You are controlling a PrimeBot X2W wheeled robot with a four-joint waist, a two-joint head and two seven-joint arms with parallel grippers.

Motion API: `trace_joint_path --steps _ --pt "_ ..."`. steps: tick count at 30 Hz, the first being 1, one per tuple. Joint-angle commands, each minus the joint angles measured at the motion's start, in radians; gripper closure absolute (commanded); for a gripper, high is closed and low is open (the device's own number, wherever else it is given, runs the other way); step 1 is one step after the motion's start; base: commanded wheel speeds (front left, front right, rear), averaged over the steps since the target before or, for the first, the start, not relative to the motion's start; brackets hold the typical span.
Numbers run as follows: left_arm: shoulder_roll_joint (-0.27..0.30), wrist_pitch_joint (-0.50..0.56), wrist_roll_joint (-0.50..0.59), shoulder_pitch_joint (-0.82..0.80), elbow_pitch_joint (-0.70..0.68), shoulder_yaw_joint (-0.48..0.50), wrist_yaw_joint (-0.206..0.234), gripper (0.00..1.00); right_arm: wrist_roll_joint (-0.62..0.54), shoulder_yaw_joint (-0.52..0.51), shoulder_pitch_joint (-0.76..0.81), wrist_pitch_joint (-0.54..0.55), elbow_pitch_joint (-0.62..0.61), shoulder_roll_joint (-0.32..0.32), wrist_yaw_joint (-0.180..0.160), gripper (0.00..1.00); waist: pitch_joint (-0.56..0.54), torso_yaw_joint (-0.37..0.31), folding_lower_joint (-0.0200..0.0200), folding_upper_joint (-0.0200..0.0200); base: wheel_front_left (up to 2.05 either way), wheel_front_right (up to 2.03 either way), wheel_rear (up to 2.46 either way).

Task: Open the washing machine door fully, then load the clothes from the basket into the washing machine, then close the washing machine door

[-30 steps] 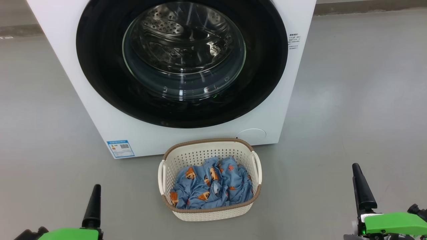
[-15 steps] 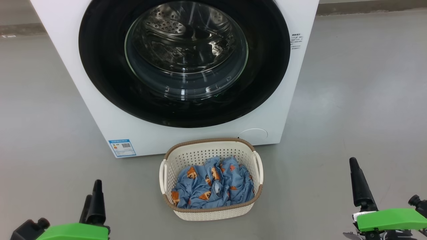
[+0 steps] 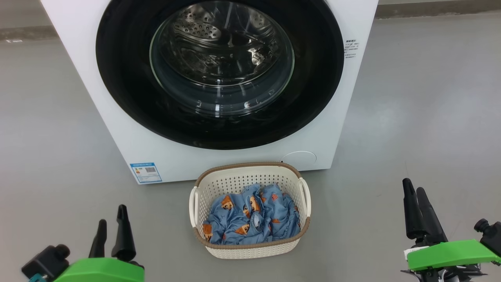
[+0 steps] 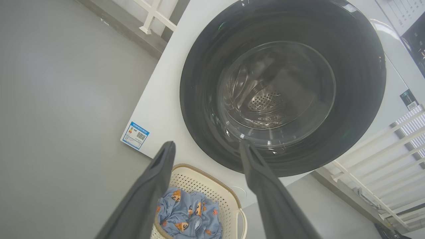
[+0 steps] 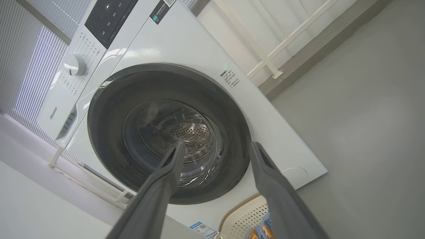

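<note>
A: Where are the things placed?

B: The door [image 3: 221, 66] is seen shut on the front of the machine [image 3: 176, 160]. The basket [image 3: 250, 250] is set on the floor [image 3: 411, 98], just beside the machine's bottom edge and under the door. The clothes [image 3: 252, 219] are piled inside the basket.

A: And the tools?

B: The left tool [image 3: 112, 216] is held low, off to the left of the basket and well apart from it. The right tool [image 3: 413, 186] is held low on the other side, farther off. Both are spread wide, and nothing is held.

A: What could go wrong?

B: The door must be swung open first. The basket is parked right in front of it, so it may be bumped by an arm that is reached over it. It looks light, so it could be pushed away or tipped, and the clothes could be spilled.

A: Anything else?

B: The black ring of the door is shiny and smooth. No handle can be made out, so the edge could be missed and the tool could slip off. If the door is only opened halfway, the clothes may be caught on it later. If a bit of cloth is left hanging out, the door cannot be closed tight.
</note>
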Motion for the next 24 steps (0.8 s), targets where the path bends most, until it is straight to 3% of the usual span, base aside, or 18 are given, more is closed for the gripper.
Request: trace_joint_path --steps 1,24 --pt "0.018 -0.014 0.057 -0.035 -0.036 0.013 0.008 0.0 -0.037 0.021 -0.045 -0.013 -0.039 -0.012 0.001 0.0 0.0 0.001 0.0 0.0 0.0 0.0 0.0" --pt "0.041 -0.082 0.546 -0.035 -0.012 -0.078 0.03 0.0 -0.421 0.055 -0.048 -0.08 -0.036 -0.014 0.001 0.0 -0.011 0.001 0.0 0.0 0.0 0.0 0.0"
